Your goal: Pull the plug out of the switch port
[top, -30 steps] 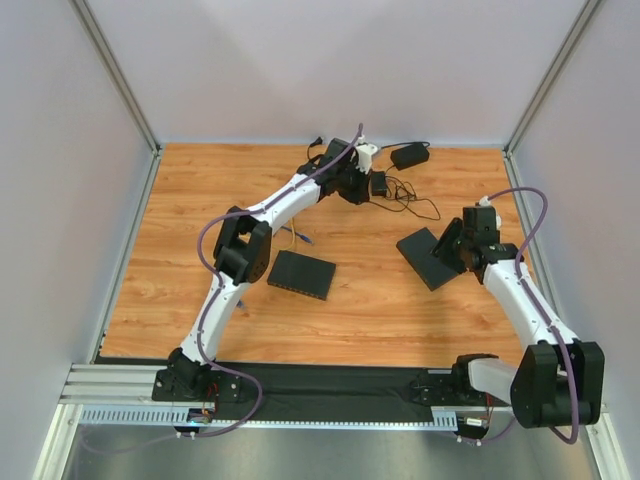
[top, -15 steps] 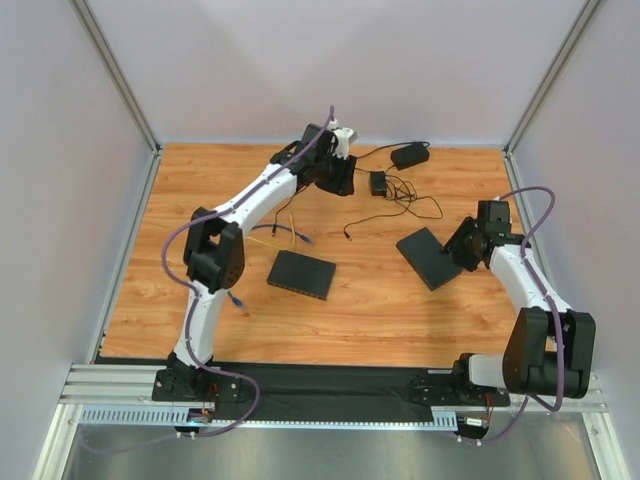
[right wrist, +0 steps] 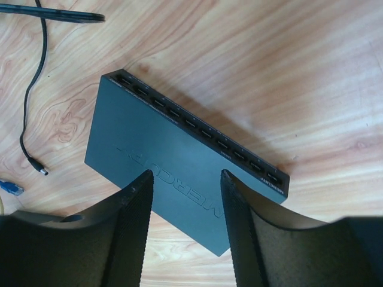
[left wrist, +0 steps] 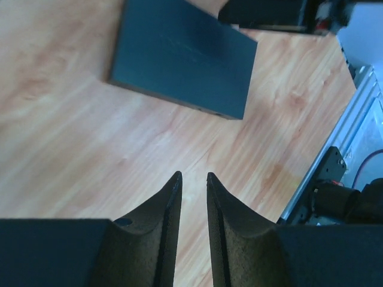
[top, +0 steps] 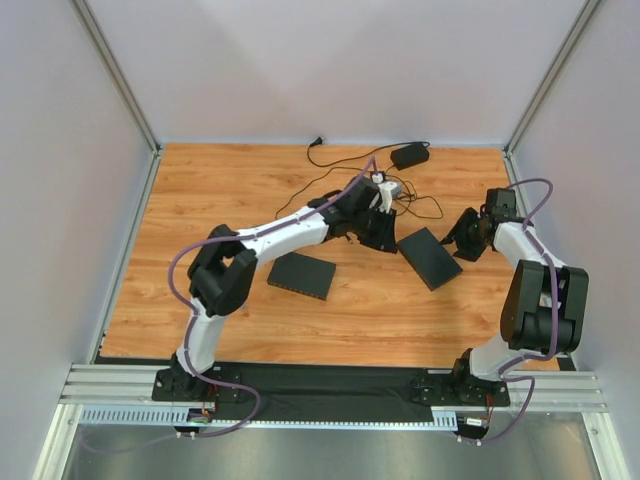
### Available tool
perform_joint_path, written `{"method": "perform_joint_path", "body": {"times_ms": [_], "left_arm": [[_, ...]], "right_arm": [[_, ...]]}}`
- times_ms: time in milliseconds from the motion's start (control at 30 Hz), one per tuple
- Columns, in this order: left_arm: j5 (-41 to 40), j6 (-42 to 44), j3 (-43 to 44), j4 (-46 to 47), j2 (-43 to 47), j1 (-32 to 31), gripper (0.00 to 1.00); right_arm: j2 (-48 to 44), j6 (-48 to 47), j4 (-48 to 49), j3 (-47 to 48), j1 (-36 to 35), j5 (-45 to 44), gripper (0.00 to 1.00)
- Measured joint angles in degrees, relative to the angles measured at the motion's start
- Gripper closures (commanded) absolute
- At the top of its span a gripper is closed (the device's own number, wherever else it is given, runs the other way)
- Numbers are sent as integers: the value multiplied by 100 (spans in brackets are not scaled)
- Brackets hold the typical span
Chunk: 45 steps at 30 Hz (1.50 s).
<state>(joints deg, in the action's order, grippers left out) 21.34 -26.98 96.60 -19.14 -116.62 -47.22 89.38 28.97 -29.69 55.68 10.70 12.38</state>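
The switch (top: 430, 258) is a flat black oblong box right of the table's middle. In the right wrist view the switch (right wrist: 179, 161) shows a row of sockets along its far long edge, and every socket I see is empty. A loose blue plug (right wrist: 9, 188) and a black barrel plug (right wrist: 42, 170) lie on the wood to its left. My right gripper (top: 466, 243) is open and empty, and its fingertips (right wrist: 187, 173) straddle the switch's near part from above. My left gripper (top: 385, 238) is just left of the switch (left wrist: 179, 54). Its fingertips (left wrist: 193, 174) are open only a narrow slit and empty.
A squarer black slab (top: 302, 275) lies left of the switch. A black power adapter (top: 408, 155) and tangled thin black cables (top: 418, 203) lie at the back. Grey walls close three sides. The metal rail (left wrist: 353, 113) runs along the near edge.
My left arm swung from the table's back to the middle, beside the switch. My right arm folded back and its gripper drew slightly right. The yellow cable no longer shows in the top view.
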Motion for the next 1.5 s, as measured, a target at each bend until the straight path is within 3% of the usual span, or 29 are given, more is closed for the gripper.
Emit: {"method": "perform_joint_path", "body": {"times_ms": [133,367,733,1100,1300,1500], "left_arm": [[50,-398,33,153,-664,-173,67],[-42,-1056,153,323,-1270,-131,62],[232,-1526,1279,573,-2190,-114,61],[516,-1401,1499,455,-2411,-103,59],[647,-1156,1657,350,-2463,-90,60],[605,-863,1753,28,-2441,-96,58]], "right_arm": [[138,-278,28,116,0,61,43],[439,-531,120,186,76,85,43],[678,-459,494,-72,188,389,45],[-1040,297,1235,-2118,144,820,50],[-2371,1147,1458,-3182,-734,1071,50],[-3195,1626,1392,-3322,-1394,1045,49]]}}
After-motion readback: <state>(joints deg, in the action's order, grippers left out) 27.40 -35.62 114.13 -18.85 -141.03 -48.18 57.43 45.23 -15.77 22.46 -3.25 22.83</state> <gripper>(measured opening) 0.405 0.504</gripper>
